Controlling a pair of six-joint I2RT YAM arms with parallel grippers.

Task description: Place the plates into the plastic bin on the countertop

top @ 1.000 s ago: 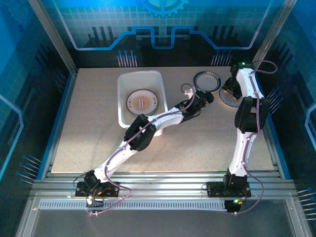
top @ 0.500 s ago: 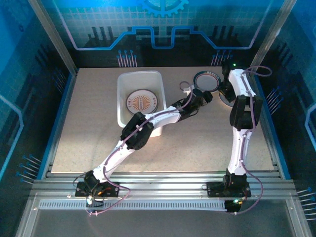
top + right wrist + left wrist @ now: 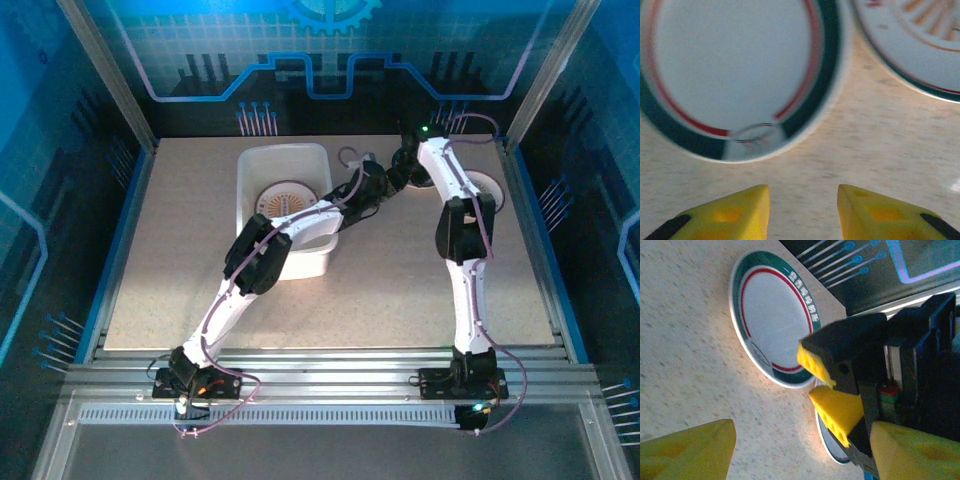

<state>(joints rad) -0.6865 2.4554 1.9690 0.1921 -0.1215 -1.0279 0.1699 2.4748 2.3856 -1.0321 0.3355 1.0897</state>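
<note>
Both empty and spread open, my right gripper (image 3: 801, 191) and left gripper (image 3: 802, 440) are hovering by the green-rimmed plate (image 3: 735, 65), which is lying flat on the countertop (image 3: 880, 130) at eleven o'clock just beyond the right gripper, the nearer of the two.

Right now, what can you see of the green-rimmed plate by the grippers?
The green-rimmed plate is round, white and glossy, with a dark green rim band, a thin red ring inside it, white lettering and a small emblem on the rim. It lies flat on the countertop, empty, with nothing gripping it.
</note>
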